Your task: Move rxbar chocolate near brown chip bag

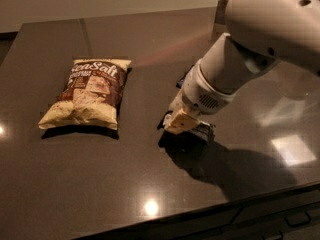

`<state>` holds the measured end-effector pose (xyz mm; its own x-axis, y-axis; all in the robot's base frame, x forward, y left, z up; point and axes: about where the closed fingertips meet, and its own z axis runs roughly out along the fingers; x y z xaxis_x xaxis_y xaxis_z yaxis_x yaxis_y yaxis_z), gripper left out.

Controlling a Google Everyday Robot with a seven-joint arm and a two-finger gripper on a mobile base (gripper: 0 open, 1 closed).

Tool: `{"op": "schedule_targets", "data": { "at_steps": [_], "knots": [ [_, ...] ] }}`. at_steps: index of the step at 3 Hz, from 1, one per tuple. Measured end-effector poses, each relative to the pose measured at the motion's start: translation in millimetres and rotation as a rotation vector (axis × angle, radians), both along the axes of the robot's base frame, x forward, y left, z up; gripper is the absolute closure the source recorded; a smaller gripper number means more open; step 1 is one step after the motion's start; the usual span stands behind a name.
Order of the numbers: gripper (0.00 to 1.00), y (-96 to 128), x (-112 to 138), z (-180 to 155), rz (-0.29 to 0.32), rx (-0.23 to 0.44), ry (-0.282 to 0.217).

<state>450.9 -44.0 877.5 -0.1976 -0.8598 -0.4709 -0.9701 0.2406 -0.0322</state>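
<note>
On a dark glossy desk (125,184), brown chip bag (85,95) lying flat at left of centre, "Sea Salt" lettering at its top end, cream-yellow lower corners spread toward the lower left. Just right of centre, pincer (181,124) down low over the desk, pressed together on the rxbar chocolate (204,132), with one dark end of the bar poking out at the pincer's lower right and a smaller dark bit showing at its left. Cast directly below and to the right, a broad dark shadow on the desk. Well apart from the chip bag, with a stretch of bare desk between bag and bar. Reaching in from the upper right corner, a bulky white arm (250,59), filling much of that quarter of the frame. Behind the arm, near centre, only a sliver of a dark blue bar wrapper (181,81) peeking out. Near the bottom edge, a small bright light spot (151,207) reflected in the desk.
</note>
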Motion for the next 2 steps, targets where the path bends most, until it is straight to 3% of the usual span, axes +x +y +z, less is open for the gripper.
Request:
{"op": "schedule_targets", "data": {
  "at_steps": [1, 2],
  "knots": [
    [1.0, 48.5, 6.2, 17.4, 0.1, 0.029, -0.011],
    [1.0, 79.8, 9.6, 24.8, 0.16, 0.046, -0.018]
  ]
}}
